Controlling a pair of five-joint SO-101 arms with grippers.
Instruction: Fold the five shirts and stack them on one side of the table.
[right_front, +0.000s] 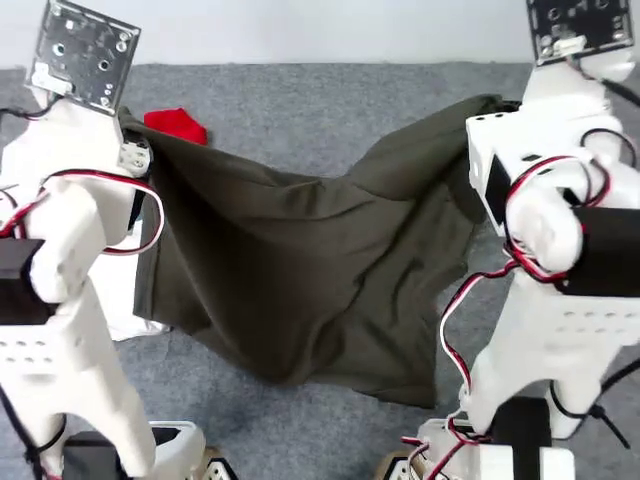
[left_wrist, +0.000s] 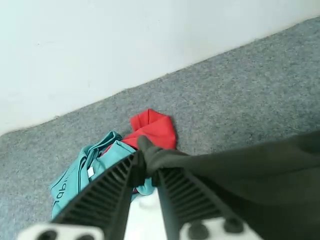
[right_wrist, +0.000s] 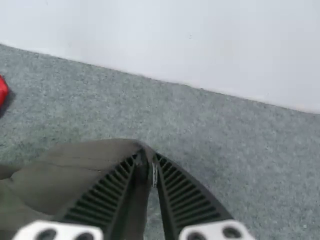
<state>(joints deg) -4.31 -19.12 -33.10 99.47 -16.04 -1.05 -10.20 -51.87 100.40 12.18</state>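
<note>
The left gripper (left_wrist: 144, 162) and right gripper (right_wrist: 149, 164) each clench a corner of a dark green shirt (right_front: 300, 270), stretched between them over grey carpet (right_front: 300, 100).

The left arm (right_front: 60, 250) stands raised with its wrist bent forward. The left gripper (left_wrist: 145, 161) has its two ribbed black jaws pinched together on an edge of the dark olive shirt (left_wrist: 240, 170), with a nub of cloth poking out just past the fingertips. The right arm (right_front: 560, 230) is raised likewise, well apart from the left, and the right gripper (right_wrist: 149, 162) has its jaws closed on another edge of the same shirt, which trails off to one side of its fingertips.
</note>
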